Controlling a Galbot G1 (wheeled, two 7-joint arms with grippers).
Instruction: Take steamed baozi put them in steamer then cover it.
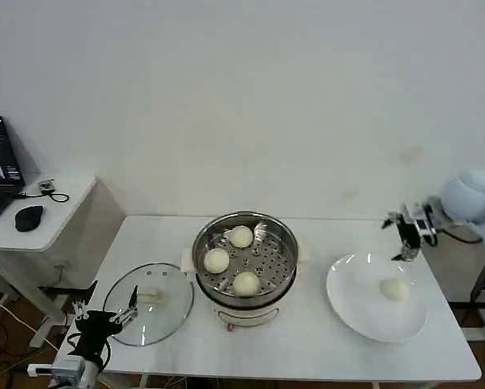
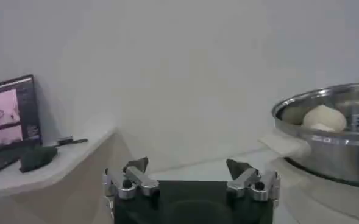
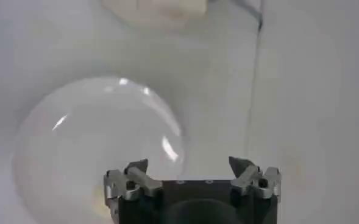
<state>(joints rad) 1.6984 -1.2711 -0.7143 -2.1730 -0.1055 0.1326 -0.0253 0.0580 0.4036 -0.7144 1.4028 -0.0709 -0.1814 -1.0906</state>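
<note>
White counter point(image 1: 307, 340) carries our steamer point(image 1: 245, 258), three baozi point(image 1: 216, 261) inside. Our right hand point(image 1: 406, 240), released, hovers just beyond the plate point(image 1: 363, 312); our left hand point(image 1: 104, 318), released, waits beside the lid point(image 1: 165, 312).

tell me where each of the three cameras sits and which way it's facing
Head view: on the robot's head, looking forward and down at the white table, steamer, glass lid and plate; left gripper is near the lid, right gripper is behind the plate.
Left wrist view: on the left wrist, looking level across the table toward the wall; its open left gripper shows.
Right wrist view: on the right wrist, looking down at the plate; its open right gripper shows.
Shared: head and left wrist views both show the steamer.
</note>
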